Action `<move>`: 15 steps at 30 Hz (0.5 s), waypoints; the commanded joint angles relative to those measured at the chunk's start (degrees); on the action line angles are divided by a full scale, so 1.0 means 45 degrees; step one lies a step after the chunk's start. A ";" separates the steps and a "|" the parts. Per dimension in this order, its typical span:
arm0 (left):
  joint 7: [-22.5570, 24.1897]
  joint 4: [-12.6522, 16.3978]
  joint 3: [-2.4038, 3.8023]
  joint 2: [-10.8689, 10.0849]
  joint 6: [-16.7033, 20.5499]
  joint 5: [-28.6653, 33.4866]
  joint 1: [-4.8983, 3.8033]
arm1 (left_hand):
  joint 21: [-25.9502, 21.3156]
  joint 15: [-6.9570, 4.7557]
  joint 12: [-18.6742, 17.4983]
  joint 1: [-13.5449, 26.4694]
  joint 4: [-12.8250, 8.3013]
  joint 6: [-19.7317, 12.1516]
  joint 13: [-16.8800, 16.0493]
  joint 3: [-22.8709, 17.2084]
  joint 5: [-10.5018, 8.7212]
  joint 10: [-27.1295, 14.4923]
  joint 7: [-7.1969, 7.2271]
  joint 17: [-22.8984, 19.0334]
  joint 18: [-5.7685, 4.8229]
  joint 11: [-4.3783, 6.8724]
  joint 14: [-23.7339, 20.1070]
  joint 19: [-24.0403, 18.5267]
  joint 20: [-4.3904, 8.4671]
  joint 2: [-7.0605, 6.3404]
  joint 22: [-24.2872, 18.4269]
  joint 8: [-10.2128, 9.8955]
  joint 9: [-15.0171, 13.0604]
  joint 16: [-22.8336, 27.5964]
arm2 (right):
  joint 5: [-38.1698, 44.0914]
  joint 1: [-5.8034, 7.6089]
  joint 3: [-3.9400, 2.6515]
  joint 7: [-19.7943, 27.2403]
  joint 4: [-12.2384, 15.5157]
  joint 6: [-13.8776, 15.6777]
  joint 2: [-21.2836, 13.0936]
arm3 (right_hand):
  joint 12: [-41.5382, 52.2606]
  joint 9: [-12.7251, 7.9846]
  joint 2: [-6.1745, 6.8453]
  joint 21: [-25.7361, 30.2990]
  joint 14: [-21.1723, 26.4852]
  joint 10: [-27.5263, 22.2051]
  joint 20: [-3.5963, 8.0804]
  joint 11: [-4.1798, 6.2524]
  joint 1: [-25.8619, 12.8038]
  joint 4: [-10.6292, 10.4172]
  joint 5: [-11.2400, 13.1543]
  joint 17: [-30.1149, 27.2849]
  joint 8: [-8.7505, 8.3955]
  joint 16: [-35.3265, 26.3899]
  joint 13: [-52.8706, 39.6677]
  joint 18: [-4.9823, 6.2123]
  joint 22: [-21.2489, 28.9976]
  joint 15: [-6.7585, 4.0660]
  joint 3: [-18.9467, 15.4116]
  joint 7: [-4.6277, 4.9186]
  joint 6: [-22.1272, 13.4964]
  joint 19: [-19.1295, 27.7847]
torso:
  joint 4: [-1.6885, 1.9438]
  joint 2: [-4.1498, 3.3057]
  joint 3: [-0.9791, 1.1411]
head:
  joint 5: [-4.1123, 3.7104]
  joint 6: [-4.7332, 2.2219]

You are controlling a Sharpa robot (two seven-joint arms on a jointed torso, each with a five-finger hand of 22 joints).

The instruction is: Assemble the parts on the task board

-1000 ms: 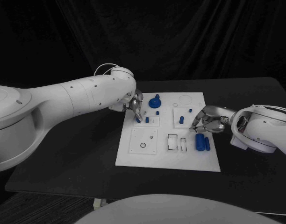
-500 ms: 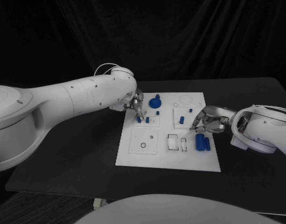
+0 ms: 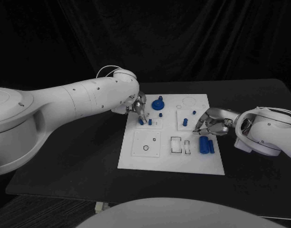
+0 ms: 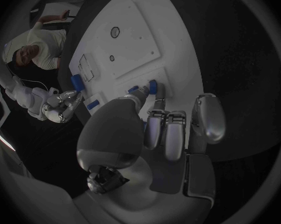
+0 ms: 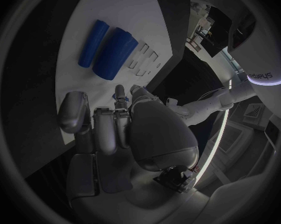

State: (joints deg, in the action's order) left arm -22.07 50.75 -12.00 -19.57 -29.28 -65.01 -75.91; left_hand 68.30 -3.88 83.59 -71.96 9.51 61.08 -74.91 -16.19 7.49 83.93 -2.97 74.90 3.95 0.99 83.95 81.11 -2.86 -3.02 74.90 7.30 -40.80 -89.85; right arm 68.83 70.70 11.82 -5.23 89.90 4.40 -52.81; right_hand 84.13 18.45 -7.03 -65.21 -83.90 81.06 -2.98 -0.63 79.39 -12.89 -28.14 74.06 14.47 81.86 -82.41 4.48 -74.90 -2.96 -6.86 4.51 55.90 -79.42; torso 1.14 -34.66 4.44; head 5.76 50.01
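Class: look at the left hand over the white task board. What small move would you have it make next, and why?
Probably press straight down. The left hand holds a small blue peg upright at the white task board beside a standing blue peg, so seating it looks like the remaining step.

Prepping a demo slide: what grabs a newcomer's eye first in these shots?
The white task board in the middle of the black table, dotted with small blue parts. The left hand works at the board's far left corner, fingertips at a small blue peg. The right hand hovers with fingers curled at the board's right edge, just beyond two blue cylinders lying side by side.
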 commanded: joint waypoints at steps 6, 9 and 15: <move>-0.0176 0.0072 -0.0007 0.0022 -0.0304 0.0104 0.0077 | -0.0082 0.0157 -0.0078 0.0489 0.0260 -0.0109 -0.2295 0.0352 -0.0180 0.0282 -0.0205 0.3355 0.0089 -0.0166 0.1345 -0.0094 -0.0058 0.0088 0.2064 -0.0281 0.0198 -0.0033 | 0.0015 -0.0037 -0.0006 -0.0126 0.0012 -0.0122 -0.0018 | -0.0387 -0.0012 -0.0412 0.0079 -0.0254 -0.0010 -0.0007 0.0100 0.0572 -0.0017 -0.0059 -0.0011 -0.0073 -0.0084 0.1752 0.0208 -0.1703 -0.0089 0.0072 0.0030 -0.0063 0.0088 | 0.0000 0.0000 0.0001 | -0.0024 -0.0002; -0.0279 0.0090 -0.0007 0.0018 -0.0312 0.0104 0.0079 | -0.0121 0.0166 -0.0103 0.0549 0.0294 -0.0130 -0.2278 0.0398 -0.0158 0.0263 -0.0217 0.3355 0.0096 -0.0176 0.1345 -0.0111 -0.0069 0.0102 0.2054 -0.0311 0.0220 -0.0033 | 0.0015 -0.0038 -0.0006 -0.0124 0.0012 -0.0129 -0.0015 | -0.0387 -0.0012 -0.0412 0.0079 -0.0254 -0.0010 -0.0007 0.0100 0.0572 -0.0017 -0.0059 -0.0011 -0.0073 -0.0084 0.1752 0.0208 -0.1703 -0.0089 0.0072 0.0030 -0.0063 0.0088 | 0.0002 0.0000 0.0001 | -0.0007 -0.0002; -0.0421 0.0137 -0.0007 -0.0004 -0.0284 0.0104 0.0080 | -0.0145 0.0194 -0.0110 0.0599 0.0312 -0.0268 -0.2274 0.0460 -0.0027 0.0252 -0.0261 0.3355 0.0101 -0.0211 0.1345 -0.0123 -0.0094 0.0148 0.2049 -0.0410 0.0273 -0.0033 | 0.0015 -0.0042 -0.0006 -0.0123 0.0012 -0.0138 -0.0013 | -0.0387 -0.0012 -0.0412 0.0079 -0.0254 -0.0010 -0.0007 0.0100 0.0572 -0.0017 -0.0059 -0.0011 -0.0073 -0.0084 0.1752 0.0208 -0.1703 -0.0089 0.0072 0.0030 -0.0063 0.0088 | 0.0003 0.0001 -0.0001 | -0.0016 -0.0002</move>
State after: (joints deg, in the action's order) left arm -23.27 51.15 -11.97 -19.63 -29.68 -64.92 -75.79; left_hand 67.97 -3.46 83.34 -69.94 10.91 60.14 -74.91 -14.47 7.02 84.10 -4.17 74.90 3.96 0.42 83.94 80.90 -3.07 -2.37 74.90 5.63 -39.79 -89.85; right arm 68.83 70.67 11.82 -5.24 89.90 4.28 -52.85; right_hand 84.13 18.45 -7.03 -65.21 -84.04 81.07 -2.98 -0.63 79.40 -12.89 -28.14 74.07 14.47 81.86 -82.41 4.48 -74.95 -3.07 -6.86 4.51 55.90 -79.42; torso 1.14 -34.65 4.44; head 5.70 50.01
